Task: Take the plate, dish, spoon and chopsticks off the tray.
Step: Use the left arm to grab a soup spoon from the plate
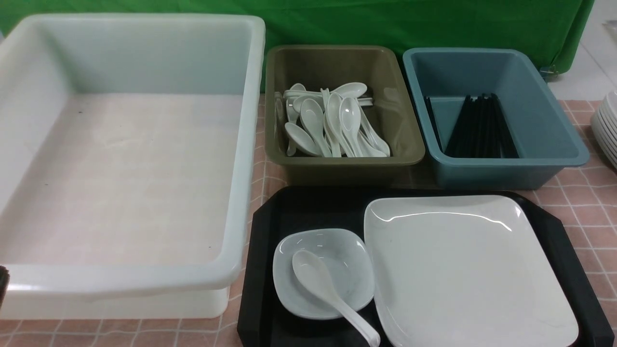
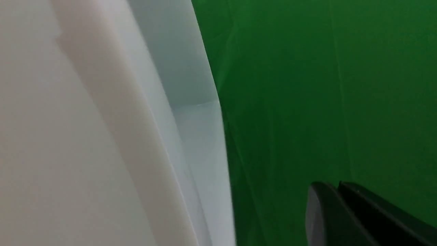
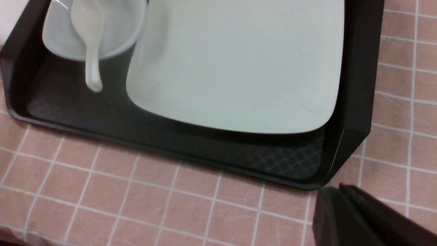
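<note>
The black tray (image 1: 260,241) lies near the table's front, right of centre. On its right part rests the large white plate (image 1: 462,270), which also fills much of the right wrist view (image 3: 239,61). On the tray's left sits the small dish (image 1: 347,260) with the white spoon (image 1: 318,279) lying in it, handle over the dish's near rim. The chopsticks are in the blue bin. My right gripper (image 3: 336,188) is shut and empty over the tablecloth, just off a cut corner of the tray (image 3: 341,153). My left gripper (image 2: 333,184) is shut and empty beside the white tub's wall.
A big empty white tub (image 1: 120,159) fills the left. Behind the tray stand an olive bin (image 1: 405,140) holding several white spoons and a blue bin (image 1: 549,130) holding several thin black sticks. Stacked round plates (image 1: 608,125) sit at the right edge. Green cloth (image 1: 385,24) hangs behind.
</note>
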`<action>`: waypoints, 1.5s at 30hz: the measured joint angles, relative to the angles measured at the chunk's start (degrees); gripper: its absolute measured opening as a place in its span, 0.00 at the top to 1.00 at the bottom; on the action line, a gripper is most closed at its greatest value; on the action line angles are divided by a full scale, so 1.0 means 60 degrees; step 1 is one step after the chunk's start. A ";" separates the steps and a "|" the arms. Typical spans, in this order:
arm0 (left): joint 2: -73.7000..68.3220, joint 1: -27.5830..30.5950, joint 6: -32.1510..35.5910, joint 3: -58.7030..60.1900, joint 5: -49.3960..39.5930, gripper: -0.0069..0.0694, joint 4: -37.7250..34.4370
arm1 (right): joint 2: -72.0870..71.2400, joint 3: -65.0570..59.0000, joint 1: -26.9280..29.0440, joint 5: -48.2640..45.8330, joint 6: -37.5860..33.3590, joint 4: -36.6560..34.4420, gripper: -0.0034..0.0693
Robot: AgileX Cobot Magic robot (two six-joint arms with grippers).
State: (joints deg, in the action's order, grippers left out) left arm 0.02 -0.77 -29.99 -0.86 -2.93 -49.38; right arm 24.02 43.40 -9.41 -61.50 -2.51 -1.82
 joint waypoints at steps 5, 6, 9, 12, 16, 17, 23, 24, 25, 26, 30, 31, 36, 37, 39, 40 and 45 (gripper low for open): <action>-0.0149 0.0000 0.1746 -0.3251 -0.0841 0.88 0.0627 | 0.0000 -0.0010 0.0000 0.0038 0.0087 0.0000 0.86; -0.0600 0.0000 0.2220 -0.4360 -0.1425 0.88 0.1227 | 0.0000 -0.0010 0.0000 0.0038 0.0087 0.0000 0.86; -0.2221 0.0000 0.2845 -0.6963 -0.4035 0.88 0.2226 | 0.0000 -0.0010 0.0000 0.0038 0.0090 0.0000 0.85; -0.4391 0.0000 0.4134 -0.9187 -0.6804 0.88 0.2416 | 0.0000 -0.0010 0.0000 0.0038 0.0090 0.0000 0.85; -0.7787 0.0000 0.6195 -1.2335 -0.9763 0.88 0.1650 | 0.0000 -0.0010 0.0000 0.0038 0.0036 0.0000 0.84; -0.7787 0.0000 0.6264 -1.2482 -0.9887 0.88 0.1650 | 0.0000 -0.0010 0.0000 0.0046 0.0037 0.0000 0.84; -1.1643 -0.1744 0.6693 -1.4103 -1.0799 0.88 -0.0295 | 0.0000 -0.0071 0.0000 0.0056 -0.0021 0.0070 0.82; -1.1948 -0.2397 0.6457 -1.4058 -1.0794 0.88 0.0146 | 0.0000 -0.0071 0.0000 0.0071 -0.0021 0.0084 0.82; -1.2291 -0.2988 0.6183 -1.3993 -1.0817 0.88 0.0653 | 0.0000 -0.0071 -0.0003 0.0095 -0.0029 0.0082 0.82; -1.2761 -0.4195 0.5561 -1.3838 -1.0953 0.88 0.1964 | 0.0000 -0.0071 -0.0011 0.0115 -0.0029 0.0102 0.81; -1.3757 -0.6329 0.4221 -1.3661 -1.1210 0.88 0.4639 | 0.0000 -0.0071 -0.0011 0.0155 -0.0049 0.0130 0.80; -1.4053 -0.6668 0.3936 -1.3661 -1.1210 0.88 0.4995 | 0.0000 -0.0071 -0.0011 0.0175 -0.0057 0.0130 0.79; -1.5346 -0.7358 0.3773 -1.3661 -1.1180 0.86 0.5069 | 0.0000 -0.0071 -0.0011 0.0262 -0.0057 0.0130 0.79; -1.5818 -0.7448 0.3807 -1.3661 -1.1180 0.83 0.4985 | 0.0000 -0.0071 -0.0011 0.0280 -0.0057 0.0130 0.78; -1.6096 -0.7486 0.3697 -1.3661 -1.1176 0.81 0.4983 | 0.0000 -0.0071 -0.0011 0.0280 -0.0057 0.0130 0.78; -1.6364 -0.7488 0.3536 -1.3661 -1.1176 0.78 0.5024 | 0.0000 -0.0071 -0.0011 0.0280 -0.0057 0.0130 0.78; -1.7679 -0.7360 0.2717 -1.3800 -1.1026 0.57 0.5637 | 0.0000 -0.0071 -0.0011 0.0272 -0.0057 0.0130 0.77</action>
State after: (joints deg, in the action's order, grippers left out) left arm -106.05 -44.92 -13.69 -83.66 -69.08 -15.55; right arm 24.02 42.98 -9.47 -59.86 -2.86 -1.04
